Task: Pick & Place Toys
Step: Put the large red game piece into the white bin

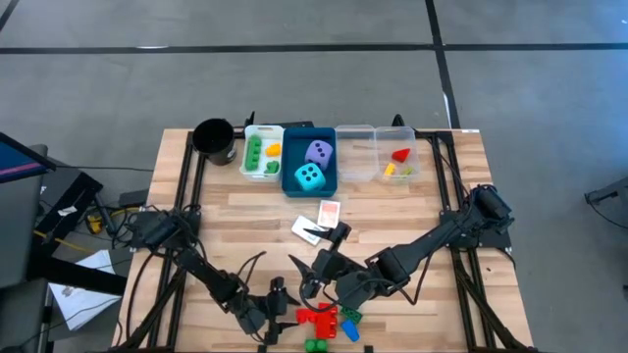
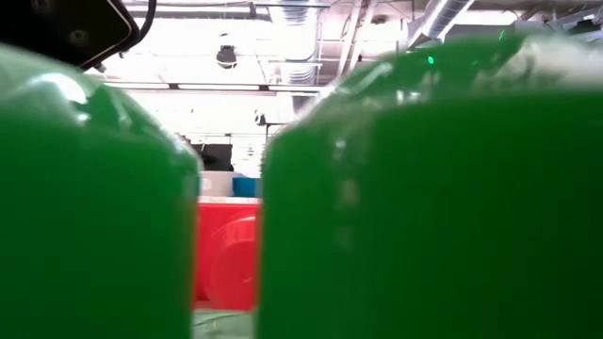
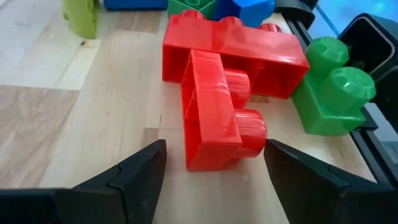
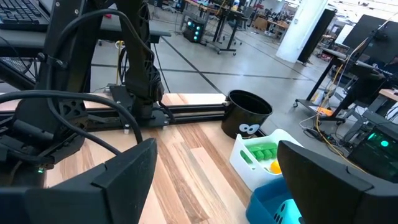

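Across the wooden table [image 1: 235, 211], the middle boards lay mostly bare, while things crowded the far and near edges. Along the far edge stood a row of containers: a black cup [image 1: 213, 138], a white tray [image 1: 247, 157] with green and yellow pieces, a blue tray [image 1: 294, 181] holding the lavender die [image 1: 319, 151] and the cyan die [image 1: 310, 176], and two clear trays [image 1: 355, 137] with a red and a yellow piece in the right one. The two arms reached in from the sides and met low at the near edge. The left gripper [image 3: 214, 165] hovered there with fingers spread wide, one on each side of a small red brick [image 3: 214, 112] without touching it. That brick leaned against a longer red brick [image 3: 249, 46], and a green brick [image 3: 329, 87] sat just beside them at the table's rim. The right gripper [image 4: 214, 168] was open too, held above the boards and holding nothing. Two card packs [image 1: 321, 220] lay near the table's centre, just beyond the grippers.
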`<state>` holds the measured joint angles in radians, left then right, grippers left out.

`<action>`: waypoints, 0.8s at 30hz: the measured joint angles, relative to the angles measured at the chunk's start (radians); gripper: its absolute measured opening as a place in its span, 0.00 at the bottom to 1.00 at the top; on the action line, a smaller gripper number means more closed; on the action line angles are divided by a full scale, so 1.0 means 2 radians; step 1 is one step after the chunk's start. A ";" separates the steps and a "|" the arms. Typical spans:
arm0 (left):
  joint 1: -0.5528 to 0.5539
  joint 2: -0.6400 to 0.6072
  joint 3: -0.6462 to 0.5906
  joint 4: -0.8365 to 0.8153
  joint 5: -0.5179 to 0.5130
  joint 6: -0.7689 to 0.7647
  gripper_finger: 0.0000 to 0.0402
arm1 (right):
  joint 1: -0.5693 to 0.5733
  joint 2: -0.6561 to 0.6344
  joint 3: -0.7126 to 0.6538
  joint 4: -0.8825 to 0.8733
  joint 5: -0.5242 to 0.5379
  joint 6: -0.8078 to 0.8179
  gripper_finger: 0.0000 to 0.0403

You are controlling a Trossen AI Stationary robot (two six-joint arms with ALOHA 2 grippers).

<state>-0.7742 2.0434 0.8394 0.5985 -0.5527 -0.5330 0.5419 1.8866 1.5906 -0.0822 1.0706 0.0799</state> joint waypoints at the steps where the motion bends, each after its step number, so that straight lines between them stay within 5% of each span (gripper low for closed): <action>1: 0.000 0.000 0.000 0.000 0.000 0.000 0.66 | 0.000 0.000 0.000 0.000 0.000 0.000 0.81; 24: 0.016 0.000 0.000 0.001 -0.042 -0.001 0.66 | -0.001 0.000 0.000 0.000 0.000 0.001 0.81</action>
<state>-0.7426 2.0434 0.8387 0.6010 -0.6376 -0.5345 0.5400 1.8866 1.5906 -0.0822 1.0706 0.0826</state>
